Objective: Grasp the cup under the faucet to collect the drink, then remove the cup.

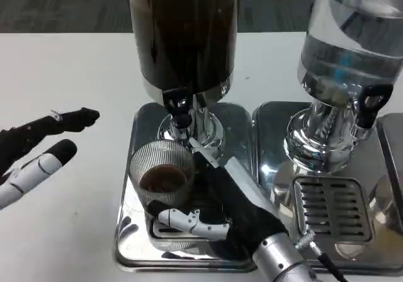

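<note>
A ribbed clear glass cup [162,174] stands on the steel drip tray [141,121] just below the black faucet [177,106] of the dark drink dispenser [184,33]. A little brown drink lies in the cup's bottom. My right hand [217,203] wraps the cup from the right and front, one finger curled under its near side. Out at the left, my left hand [41,150] hovers over the white table with its fingers spread, holding nothing.
A second dispenser with clear water [349,43] stands at the right on its own steel tray with a slotted grate [327,206]. Its black tap [371,99] hangs well up and to the right of my right forearm. White table [63,231] lies bare to the left.
</note>
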